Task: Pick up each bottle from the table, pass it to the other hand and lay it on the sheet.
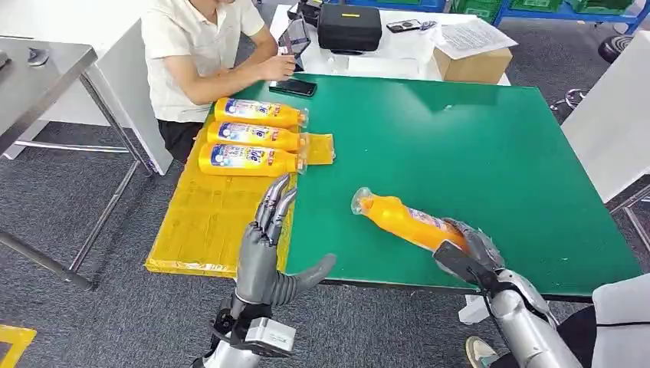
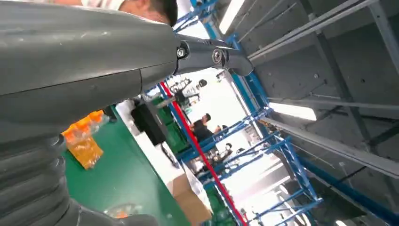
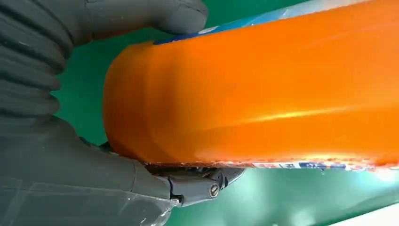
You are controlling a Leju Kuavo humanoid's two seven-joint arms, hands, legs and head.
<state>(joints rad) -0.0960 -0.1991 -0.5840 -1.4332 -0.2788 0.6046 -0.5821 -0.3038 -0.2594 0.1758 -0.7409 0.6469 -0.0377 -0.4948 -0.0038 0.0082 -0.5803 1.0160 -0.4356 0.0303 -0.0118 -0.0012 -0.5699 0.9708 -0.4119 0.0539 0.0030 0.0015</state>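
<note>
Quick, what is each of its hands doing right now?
Left hand: open, fingers spread, holding nothing.
Right hand: gripping the base end of the orange bottle on the green table.

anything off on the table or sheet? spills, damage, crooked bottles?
Nothing stands out. Three bottles lie side by side on the yellow sheet, no spill visible. The right hand grips the fourth bottle on the green table.

Left hand (image 1: pixel 264 257) raised, fingers (image 1: pixel 277 201) straight and apart — right hand (image 1: pixel 469 253) clasped around its load.
</note>
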